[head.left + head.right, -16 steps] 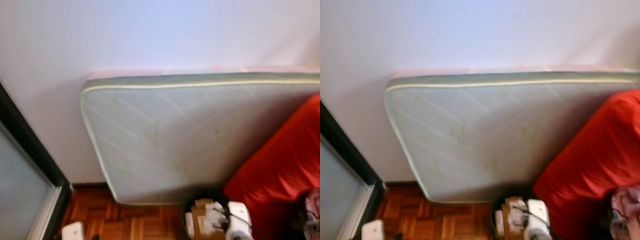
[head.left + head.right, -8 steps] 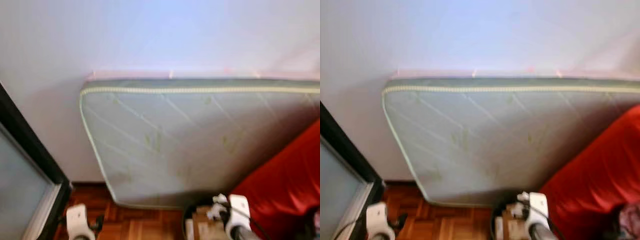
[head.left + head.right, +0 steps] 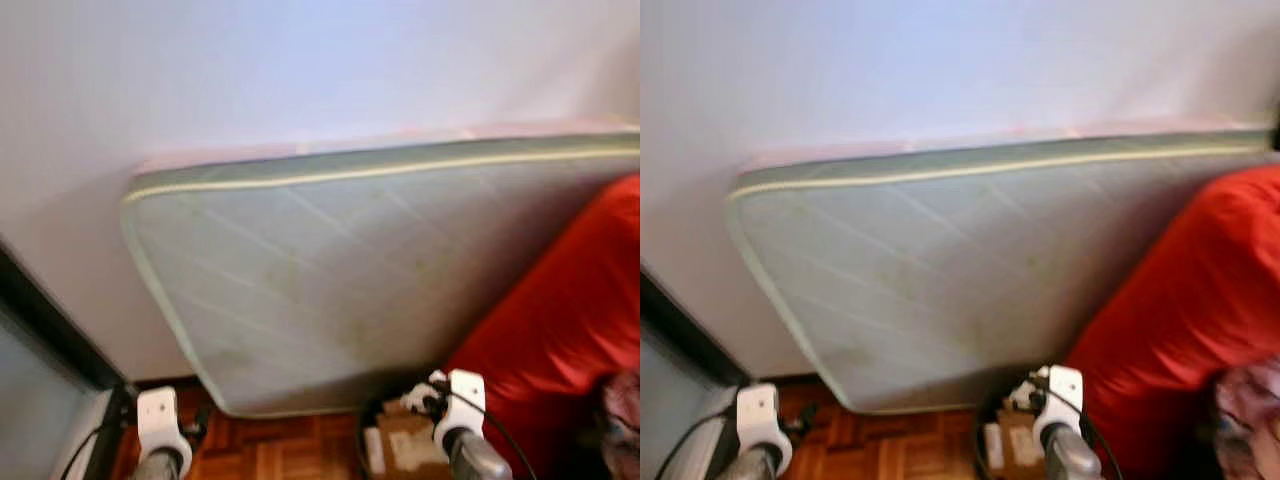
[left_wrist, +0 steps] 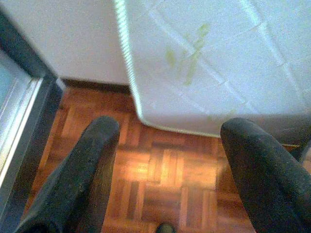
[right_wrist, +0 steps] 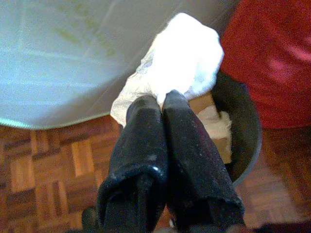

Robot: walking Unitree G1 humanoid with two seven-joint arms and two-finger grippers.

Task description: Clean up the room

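The right gripper [image 5: 163,104] has its two black fingers pressed together on a crumpled white tissue [image 5: 182,58], which bulges out just past the fingertips. Directly beneath the tissue and the fingertips sits a dark round bin [image 5: 243,131], with cardboard scraps [image 5: 214,126] lying inside it; the tissue hangs over the bin's far rim. To the gripper's outer side, touching the bin, is a red cushion [image 3: 570,330]. On its inner side lies bare parquet floor [image 5: 43,170].

The left gripper [image 4: 167,145] hangs with its fingers [image 4: 87,165] spread wide apart, nothing between them, above the same parquet. Beyond its tips the floor runs to a dark skirting board [image 4: 92,85], and to its outer side stands a dark-framed glass door [image 4: 19,116].

Farther ahead of both grippers, a pale green quilted mattress [image 3: 340,280] leans on edge against the white wall [image 3: 300,70], its lower corner resting on the floor between the two arms and its face rising just behind the bin. Some faint yellowish marks show on its cover.
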